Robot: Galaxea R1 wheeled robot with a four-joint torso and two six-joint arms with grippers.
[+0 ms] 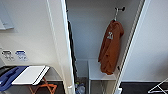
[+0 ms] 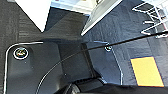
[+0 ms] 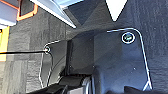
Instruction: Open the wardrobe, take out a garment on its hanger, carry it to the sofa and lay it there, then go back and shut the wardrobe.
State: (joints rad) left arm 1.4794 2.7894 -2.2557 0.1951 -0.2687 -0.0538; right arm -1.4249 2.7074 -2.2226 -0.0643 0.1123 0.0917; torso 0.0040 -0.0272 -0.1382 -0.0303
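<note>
One garment hangs in front of you: an orange hooded sweatshirt with a small white print on the chest, too blurred for you to read. It droops long and slightly twisted from a thin white hanger, whose hook sits on a dark peg high on the right inner wall of the wardrobe. The wardrobe stands open, its white interior bare behind the cloth, and a white shelf lies just under the garment's hem. The left door swings toward you, edge-on, and the right door stands wide at the right.

Both of your wrist cameras look down at dark carpet past the robot's own dark plates, so the arms appear to hang low beside the base. You cannot tell from these views whether the fingers of either gripper are open or closed.

Left of the wardrobe, two small labels are stuck on the white wall; one has a blue band, but their writing cannot be read. Below them a white board rests on an orange folding frame, with blue cloth beside it at the far left. A white wire rack shows at the lower right. On the carpet, the left wrist view shows a yellow-orange square patch.
</note>
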